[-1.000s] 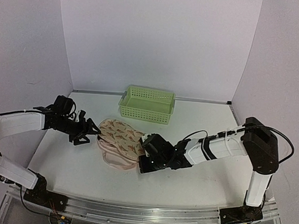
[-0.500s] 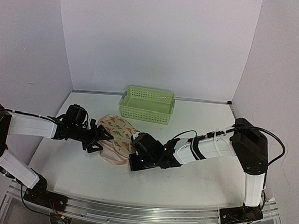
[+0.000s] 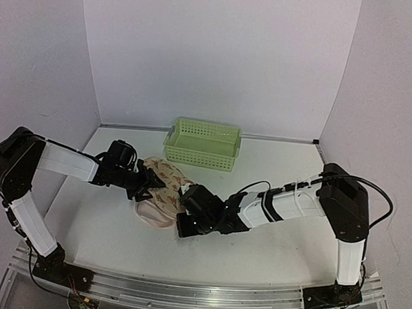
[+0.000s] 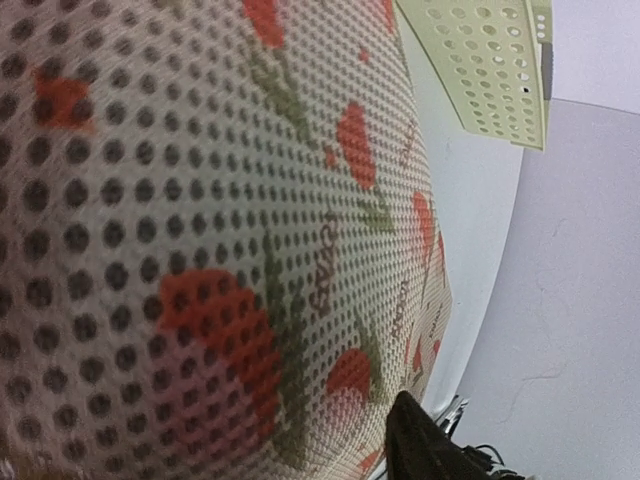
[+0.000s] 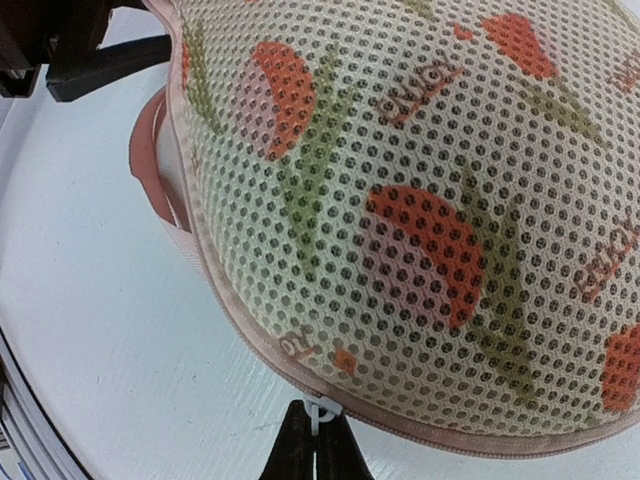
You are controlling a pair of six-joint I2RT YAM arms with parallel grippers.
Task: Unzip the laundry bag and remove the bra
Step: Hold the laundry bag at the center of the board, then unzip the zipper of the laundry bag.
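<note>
The laundry bag point(image 3: 163, 188), cream mesh with reddish leaf sprigs and pink edging, lies mid-table. It fills the right wrist view point(image 5: 420, 220) and the left wrist view point(image 4: 200, 250). My right gripper point(image 3: 186, 215) is at the bag's near right edge. In the right wrist view this gripper point(image 5: 317, 425) is shut on the white zipper pull point(image 5: 320, 408) on the pink zip seam. My left gripper point(image 3: 148, 182) presses into the bag's left edge. Only one black fingertip point(image 4: 420, 445) shows, and the mesh hides the other. No bra is in view.
A light-green perforated basket point(image 3: 202, 144) stands behind the bag near the back wall; its corner shows in the left wrist view point(image 4: 490, 60). White walls close off the left, back and right. My left gripper's finger point(image 5: 100, 55) shows at the right wrist view's top left.
My left gripper has moved right, from beside the bag to pressing into its left edge. My right gripper has moved left along the bag's near edge.
</note>
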